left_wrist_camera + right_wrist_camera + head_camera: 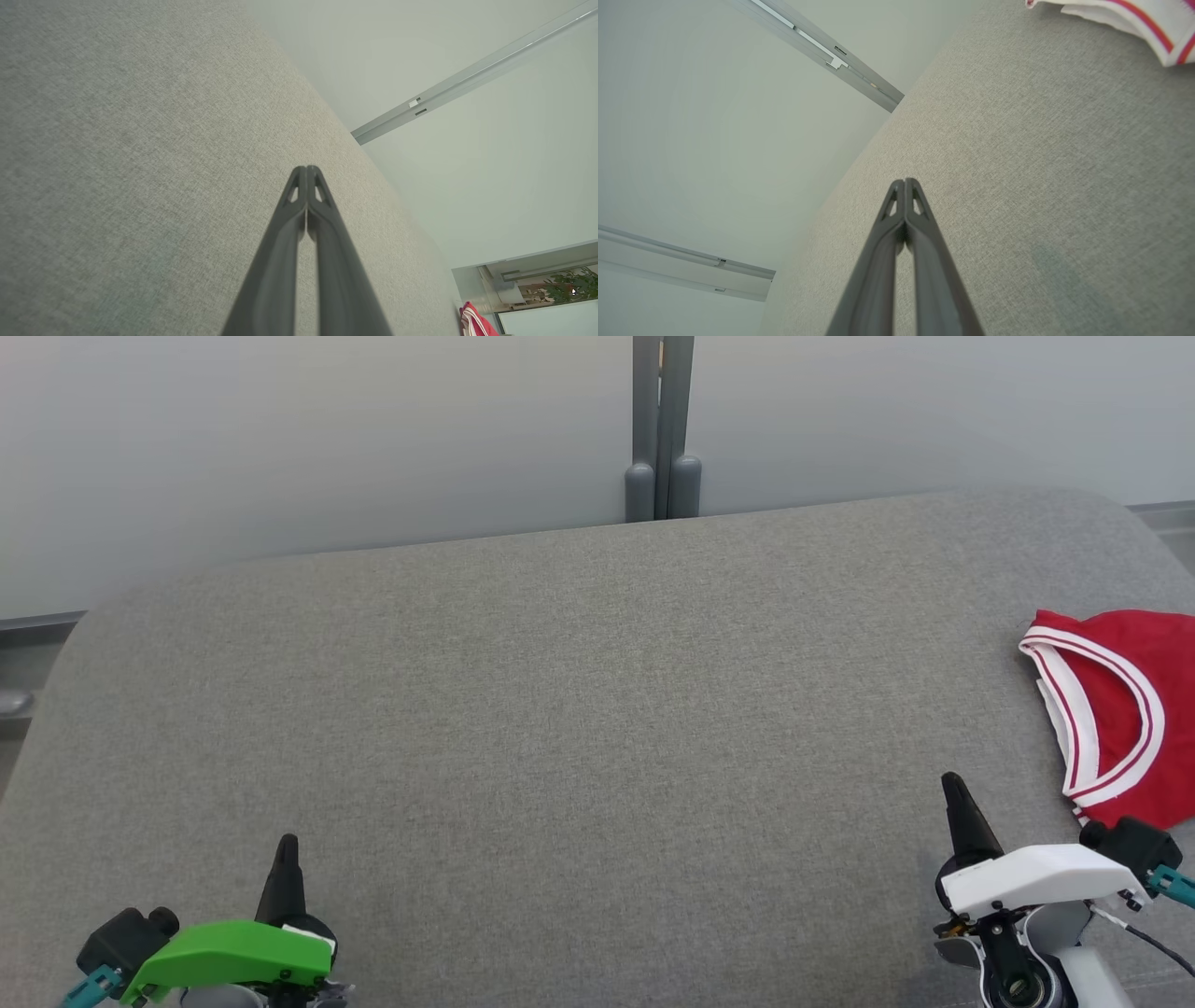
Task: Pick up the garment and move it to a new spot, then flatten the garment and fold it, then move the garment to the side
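The garment [1120, 709], bright red with white red-striped trim, lies at the right edge of the grey fabric surface [597, 728], partly cut off by the head view's border. A sliver of the garment [474, 322] shows at the lower right of the left wrist view, and its striped trim [1134, 18] at the top right of the right wrist view. My right gripper [952, 784] is shut and holds nothing, just left of and below the garment. My left gripper [288, 843] is shut at the lower left, far from it. In the wrist views, the left gripper [307, 168] and the right gripper [905, 180] both have tips pressed together.
A pale wall runs behind the surface, with a grey vertical post [663, 429] at the far edge's middle. The surface's corners are rounded. A window with plants [560, 284] shows in the left wrist view's lower right.
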Motion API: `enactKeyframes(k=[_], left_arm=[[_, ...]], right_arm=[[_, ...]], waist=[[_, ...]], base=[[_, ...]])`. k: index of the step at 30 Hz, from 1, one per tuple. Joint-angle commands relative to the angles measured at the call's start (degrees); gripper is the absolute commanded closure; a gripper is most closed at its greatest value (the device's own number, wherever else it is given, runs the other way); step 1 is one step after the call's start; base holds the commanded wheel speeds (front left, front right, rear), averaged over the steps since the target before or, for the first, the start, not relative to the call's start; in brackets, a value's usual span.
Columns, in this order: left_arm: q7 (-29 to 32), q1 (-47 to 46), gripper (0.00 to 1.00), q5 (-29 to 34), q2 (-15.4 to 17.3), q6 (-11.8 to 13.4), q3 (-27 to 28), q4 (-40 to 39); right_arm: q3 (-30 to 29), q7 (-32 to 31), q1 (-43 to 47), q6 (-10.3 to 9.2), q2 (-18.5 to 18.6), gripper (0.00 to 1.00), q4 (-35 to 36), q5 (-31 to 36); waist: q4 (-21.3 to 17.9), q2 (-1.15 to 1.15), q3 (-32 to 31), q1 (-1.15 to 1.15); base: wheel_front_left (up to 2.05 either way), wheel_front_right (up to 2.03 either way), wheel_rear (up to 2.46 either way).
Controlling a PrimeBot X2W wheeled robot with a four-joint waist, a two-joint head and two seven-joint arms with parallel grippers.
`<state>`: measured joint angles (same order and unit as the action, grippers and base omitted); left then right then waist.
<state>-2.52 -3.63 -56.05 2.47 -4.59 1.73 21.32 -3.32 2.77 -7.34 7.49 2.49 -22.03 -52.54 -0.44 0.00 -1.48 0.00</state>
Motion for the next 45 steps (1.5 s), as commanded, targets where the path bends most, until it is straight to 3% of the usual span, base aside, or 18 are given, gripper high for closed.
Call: enactKeyframes(k=[1, 45], left_arm=[[0.3, -1.6, 1.0, -1.7, 0.4, -0.4, 0.4, -1.0], [6.8, -2.5, 1.0, -26.4, 0.5, -2.3, 3.8, -5.8]], right_arm=[[-0.3, -0.4, -0.2, 0.01, 0.3, 1.0, 1.1, -1.8], [-2.3, -6.8, 1.2, 0.01, 0.5, 1.0, 6.6, -29.0]], waist=[[0.0, 0.0, 0.0, 0.0], [0.3, 0.0, 1.1, 0.0]], base=[[0.0, 0.0, 0.0], [0.0, 0.0, 0.0]])
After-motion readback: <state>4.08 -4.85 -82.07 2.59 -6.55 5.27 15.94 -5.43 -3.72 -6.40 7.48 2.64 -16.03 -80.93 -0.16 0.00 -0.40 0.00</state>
